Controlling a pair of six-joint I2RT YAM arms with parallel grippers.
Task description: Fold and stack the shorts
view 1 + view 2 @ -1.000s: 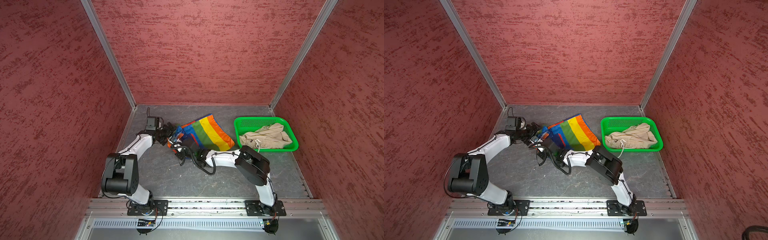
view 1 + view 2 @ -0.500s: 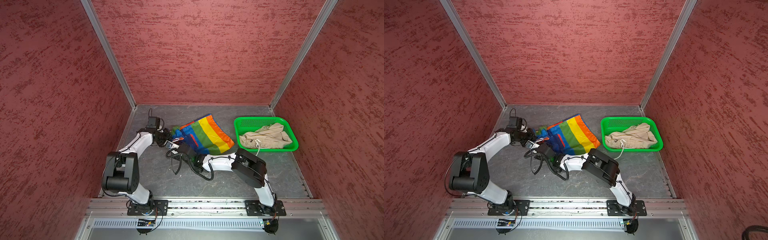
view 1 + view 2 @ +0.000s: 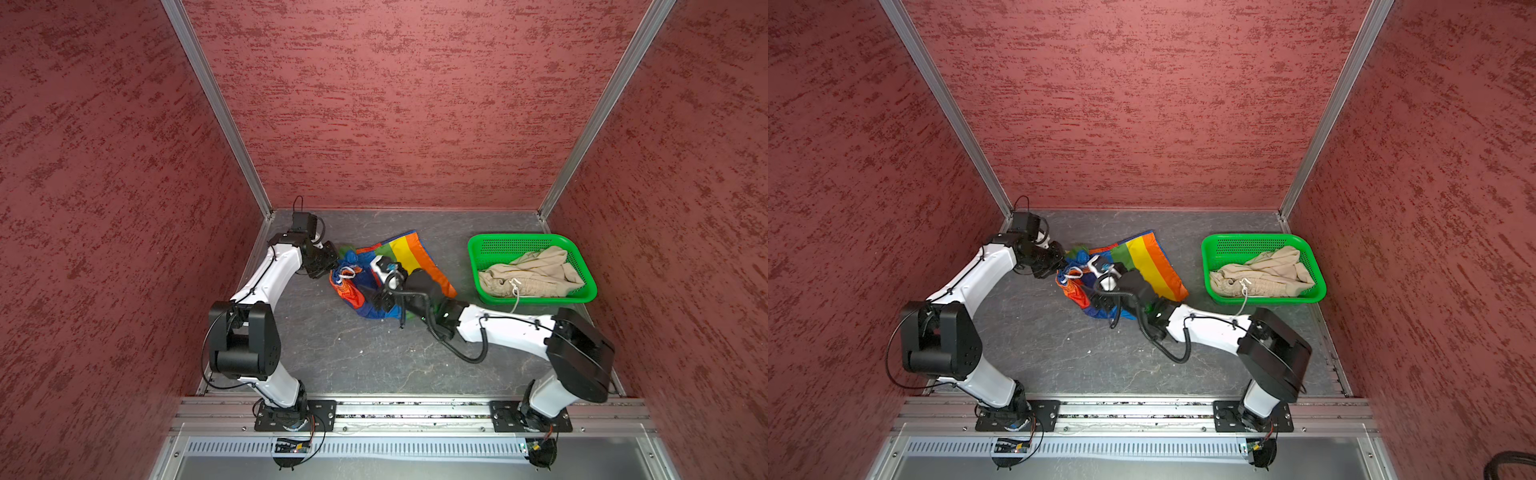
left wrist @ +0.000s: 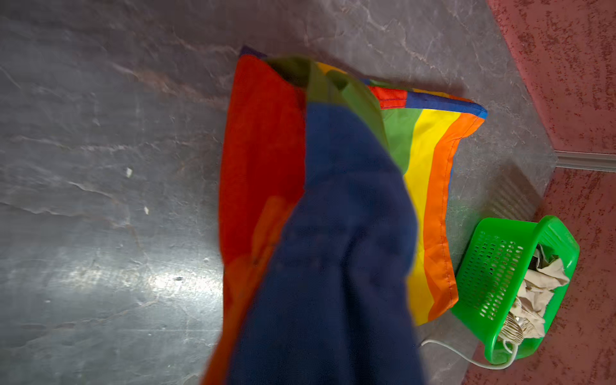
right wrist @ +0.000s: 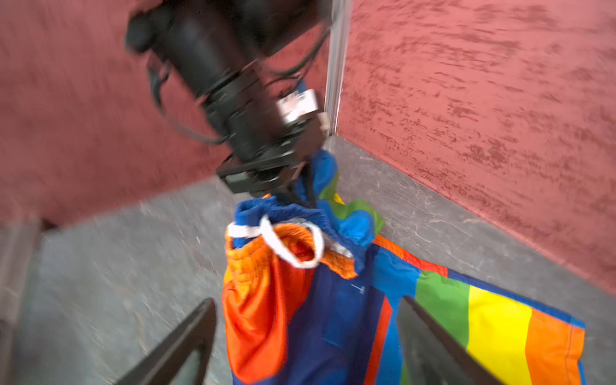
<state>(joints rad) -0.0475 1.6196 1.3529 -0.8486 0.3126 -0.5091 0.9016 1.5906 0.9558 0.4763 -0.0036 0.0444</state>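
Grey marbled desk (image 3: 332,353), bearing everything. Thin rainbow-striped shorts (image 3: 409,253): one leg lies flat near the desk's middle, while the waistband end is bunched and lifted, probably so the cloth hangs straight for folding. Green perforated plastic basket (image 3: 523,237), to the right, holds the crumpled plain beige shorts (image 3: 536,274), not yet folded. Left claw (image 5: 301,196): closed, pinching the blue waistband. Right claw (image 5: 306,300): jaws wide apart either side of the hanging cloth, gripping nothing. White drawstring (image 5: 301,265) loops at the waistband.

No writing, label, brand, number or sign is legible anywhere.
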